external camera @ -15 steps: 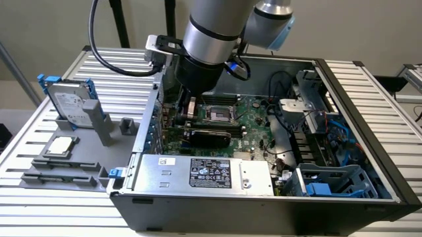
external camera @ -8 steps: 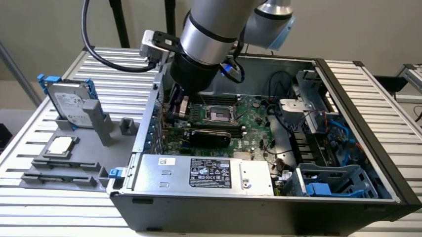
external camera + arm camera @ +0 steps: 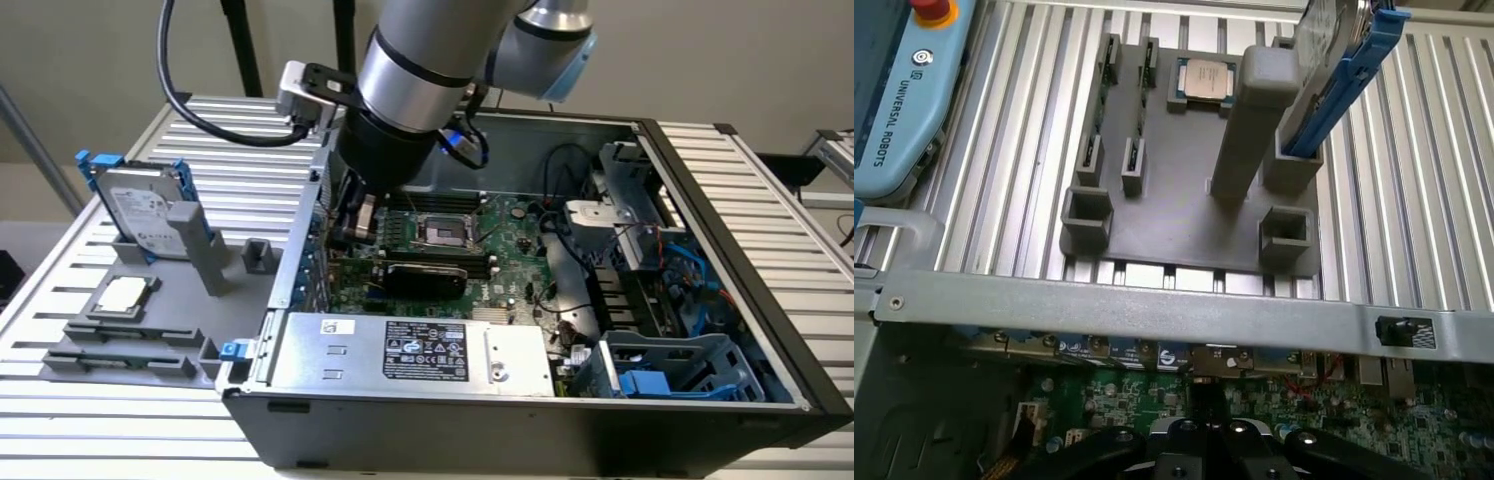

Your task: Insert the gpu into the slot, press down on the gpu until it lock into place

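Observation:
The gpu (image 3: pixel 424 272), a thin black card with a green board edge, lies lengthwise across the green motherboard (image 3: pixel 514 265) inside the open computer case. The blue slot is hidden beneath it. My gripper (image 3: pixel 350 232) reaches down inside the case by the wall on the exterior view's left, just beyond that end of the card and a little above it. In the wrist view my gripper (image 3: pixel 1206 425) hangs over the motherboard's edge with its black fingers (image 3: pixel 1189 432) drawn together. I see nothing between them.
A silver power supply (image 3: pixel 400 350) fills the case's near side, and cables and drive cages (image 3: pixel 654 290) stand on the exterior view's right. Outside the case wall (image 3: pixel 1154 305), a grey fixture plate (image 3: pixel 1184 220) carries a processor (image 3: pixel 1204 78) and a blue-railed hard drive (image 3: pixel 140 205).

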Motion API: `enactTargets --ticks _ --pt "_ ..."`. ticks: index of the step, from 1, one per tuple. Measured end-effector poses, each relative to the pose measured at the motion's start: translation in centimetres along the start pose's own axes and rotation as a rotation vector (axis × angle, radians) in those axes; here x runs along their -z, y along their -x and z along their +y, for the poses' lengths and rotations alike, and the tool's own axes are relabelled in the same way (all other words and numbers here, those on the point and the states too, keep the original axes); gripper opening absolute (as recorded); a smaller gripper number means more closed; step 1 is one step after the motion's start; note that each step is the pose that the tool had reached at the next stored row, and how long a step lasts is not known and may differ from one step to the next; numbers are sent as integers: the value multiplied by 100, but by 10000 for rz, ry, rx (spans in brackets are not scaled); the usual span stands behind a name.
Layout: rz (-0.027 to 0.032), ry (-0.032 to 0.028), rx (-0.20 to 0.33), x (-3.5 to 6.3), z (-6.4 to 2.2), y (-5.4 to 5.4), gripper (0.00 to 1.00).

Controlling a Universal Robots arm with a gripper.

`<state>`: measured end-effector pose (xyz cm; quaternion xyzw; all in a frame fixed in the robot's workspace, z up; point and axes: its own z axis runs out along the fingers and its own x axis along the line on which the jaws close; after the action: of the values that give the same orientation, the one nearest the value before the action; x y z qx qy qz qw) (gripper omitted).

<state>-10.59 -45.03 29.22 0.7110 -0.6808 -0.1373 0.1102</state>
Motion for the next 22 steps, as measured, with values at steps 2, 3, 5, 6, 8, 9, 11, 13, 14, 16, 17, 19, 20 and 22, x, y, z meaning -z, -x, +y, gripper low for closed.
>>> enactTargets --ticks 2,3,5,6,8,9,11,13,14,16,17,19,20,22 --pt "0 3 0 -3 4 2 11" --pt "-1 6 1 -5 5 3 11" --pt "-3 13 1 -7 7 6 11" --pt "-3 17 -1 -8 9 10 11" --pt "-3 27 0 -11 13 17 11" --pt "-4 34 1 -12 14 19 11" --pt "-4 54 0 -13 18 24 11" --pt "-4 74 -2 -14 20 28 11" --pt "-4 87 -3 -13 20 30 11" --pt "-6 106 -2 -14 20 34 11" --pt "-6 117 -3 -14 20 35 11" --pt "-6 134 -4 -14 20 38 11" --pt "-7 143 -4 -14 20 40 11" --pt "-7 155 -3 -14 20 43 11"
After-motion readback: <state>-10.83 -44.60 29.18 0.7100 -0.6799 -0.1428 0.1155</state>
